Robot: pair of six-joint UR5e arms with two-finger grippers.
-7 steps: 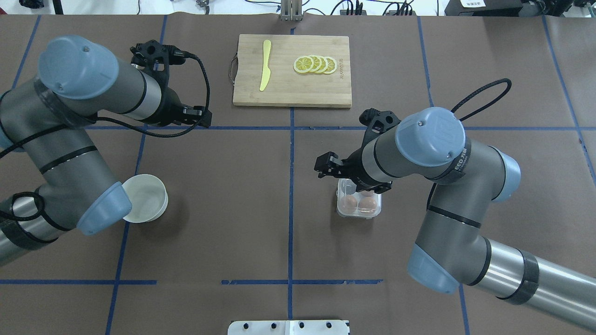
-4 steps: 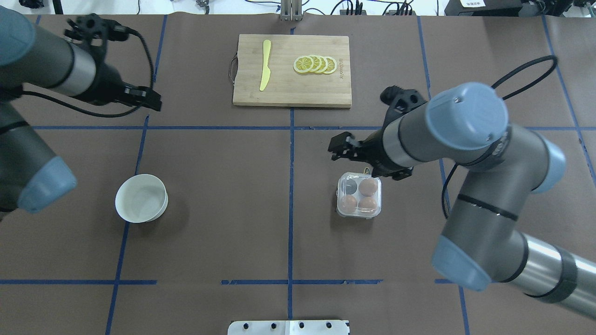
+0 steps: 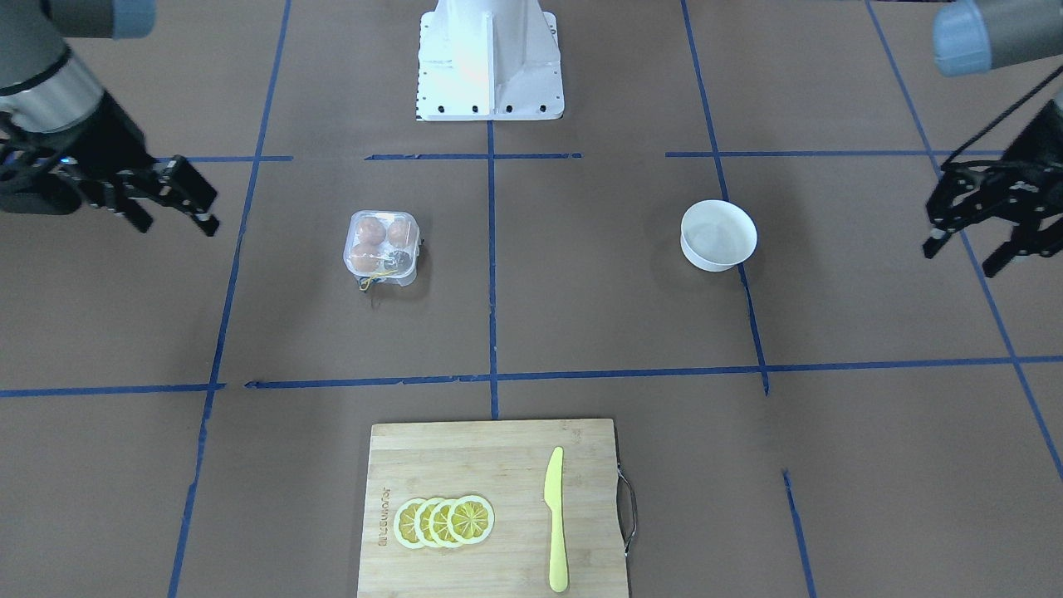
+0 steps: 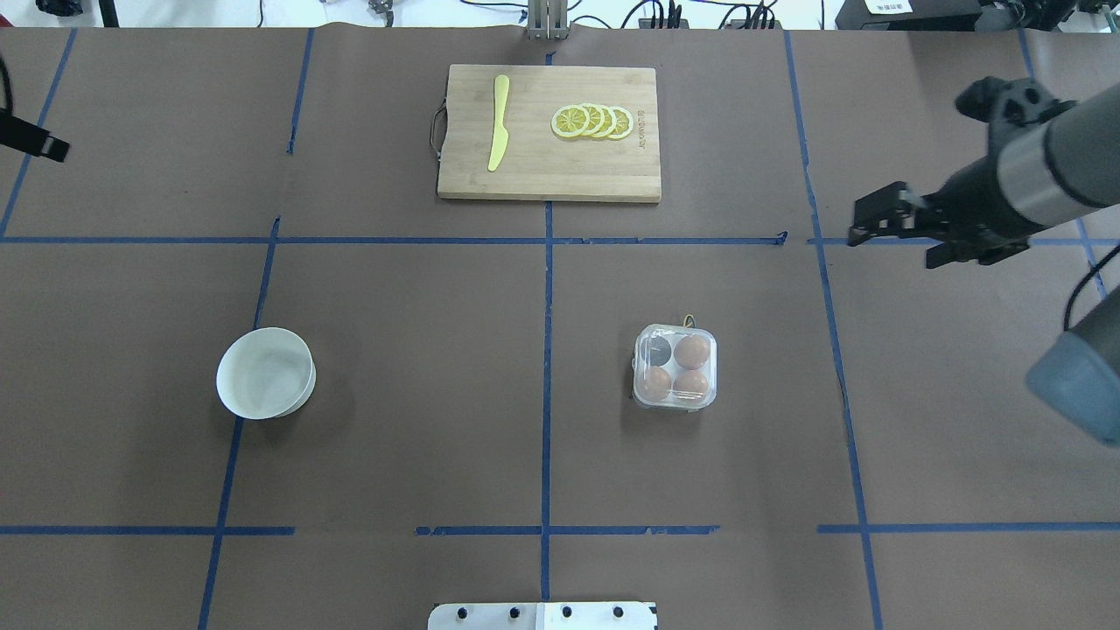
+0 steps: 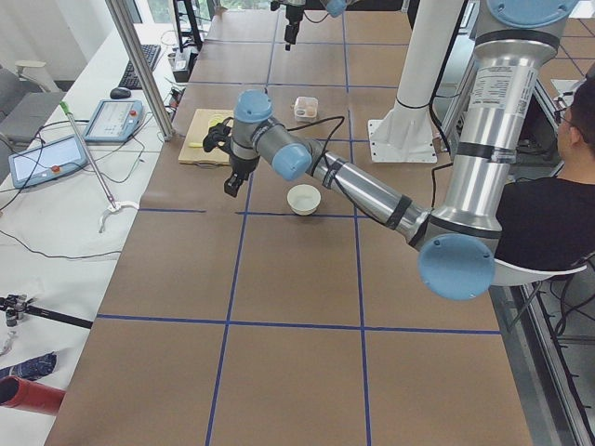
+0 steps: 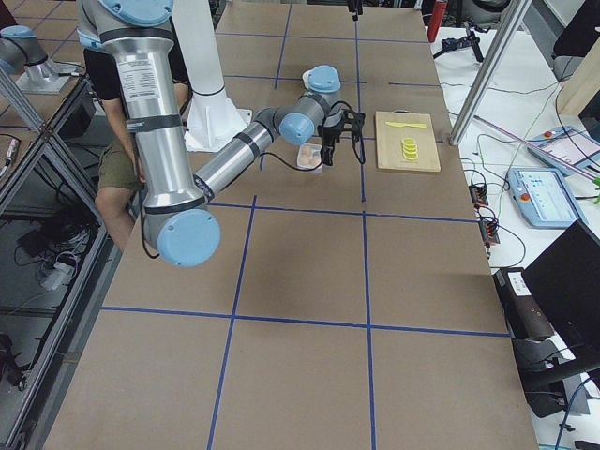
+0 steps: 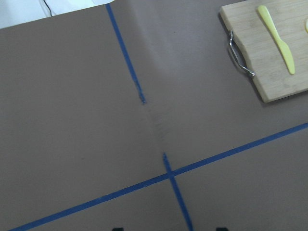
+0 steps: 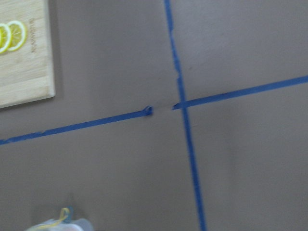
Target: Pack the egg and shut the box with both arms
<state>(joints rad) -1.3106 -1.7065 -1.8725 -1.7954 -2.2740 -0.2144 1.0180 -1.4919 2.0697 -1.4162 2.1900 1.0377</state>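
The clear box (image 4: 675, 367) sits right of the table's middle with its lid down; it also shows in the front view (image 3: 381, 247). Three brown eggs lie in it, one of them at the far right cell (image 4: 692, 351); the fourth cell looks dark. A yellow band (image 3: 378, 278) hangs at its far side. My right gripper (image 4: 897, 241) is open and empty, far right of the box and high; it also shows in the front view (image 3: 174, 218). My left gripper (image 3: 962, 253) is open and empty, over the table's left part; only a tip (image 4: 35, 140) shows overhead.
A round white bowl (image 4: 265, 373) stands at the left. A wooden cutting board (image 4: 549, 166) at the far middle holds a yellow knife (image 4: 499, 122) and lemon slices (image 4: 593, 121). The white pedestal base (image 3: 488, 58) is at the near edge.
Both arms have drawn back outward. The right gripper went from just over the box to the far right. The left arm swung off the view's left edge. The box stays put.
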